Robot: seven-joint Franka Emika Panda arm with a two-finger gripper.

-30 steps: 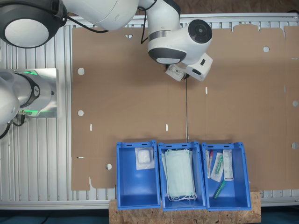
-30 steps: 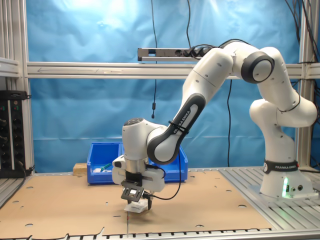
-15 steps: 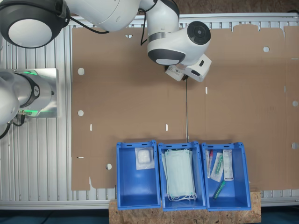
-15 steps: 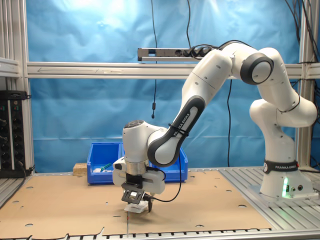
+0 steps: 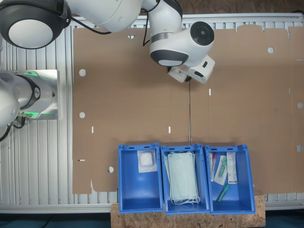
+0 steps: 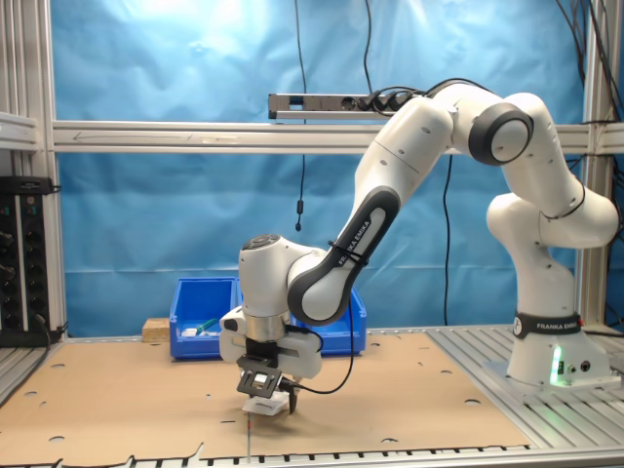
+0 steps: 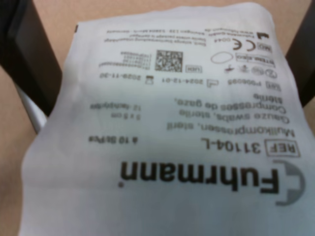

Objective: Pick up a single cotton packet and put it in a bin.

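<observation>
We see the gripper (image 6: 265, 398) low over the cardboard sheet (image 5: 128, 118), its dark fingers (image 7: 29, 59) open on either side of the cotton packet (image 7: 167, 132). In the first exterior view the packet (image 5: 177, 73) sits well apart from the bin (image 5: 126, 190), the leftmost of three blue crates, which holds another white packet (image 5: 147, 161).

The end effector (image 6: 264, 402) has lowered slightly, with the cotton packet (image 6: 266, 404) still on the cardboard.

A white, printed cotton packet (image 7: 167, 132) sits tilted on brown cardboard, well apart from the blue bin (image 5: 140, 178).
</observation>
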